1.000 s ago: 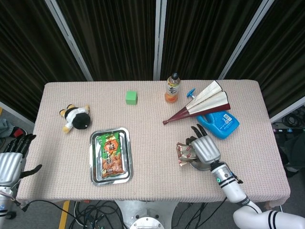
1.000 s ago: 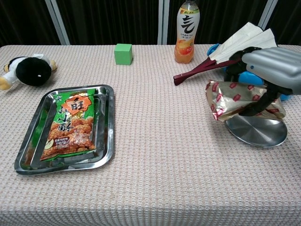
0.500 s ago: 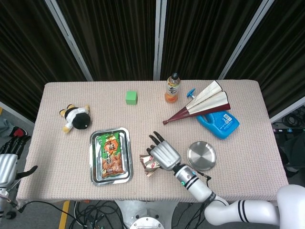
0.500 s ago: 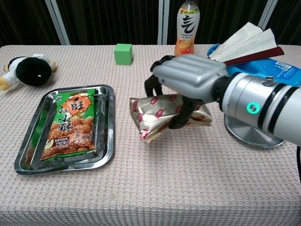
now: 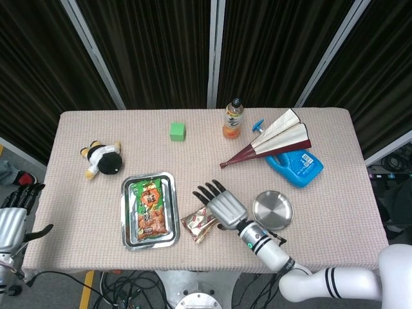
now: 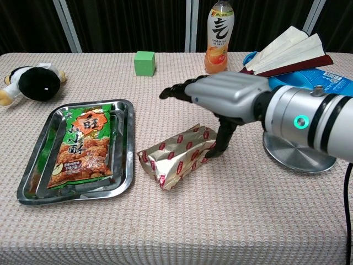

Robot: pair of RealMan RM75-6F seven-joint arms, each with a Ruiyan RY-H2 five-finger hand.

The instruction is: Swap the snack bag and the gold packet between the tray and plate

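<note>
The gold packet (image 5: 198,225) (image 6: 176,155) lies flat on the tablecloth between the steel tray (image 5: 127,187) (image 6: 126,165) and the round steel plate (image 5: 272,210) (image 6: 300,157). My right hand (image 5: 222,205) (image 6: 220,96) hovers just above the packet's right end, fingers stretched out and apart, thumb pointing down beside it, holding nothing. The green and orange snack bag (image 5: 149,209) (image 6: 83,146) rests in the tray. The plate holds nothing. My left hand (image 5: 13,219) hangs open off the table's left front corner, seen only in the head view.
At the back stand a green cube (image 5: 177,131) (image 6: 144,62) and an orange drink bottle (image 5: 232,119) (image 6: 219,37). A partly opened fan (image 5: 273,141) (image 6: 287,52) lies over a blue jug (image 5: 297,166) (image 6: 325,83) behind the plate. A plush toy (image 5: 102,159) (image 6: 30,81) sits far left.
My right hand carried the gold packet left from the plate, set it down on the cloth beside the tray, and spread its fingers off it. The left hand barely moved.
</note>
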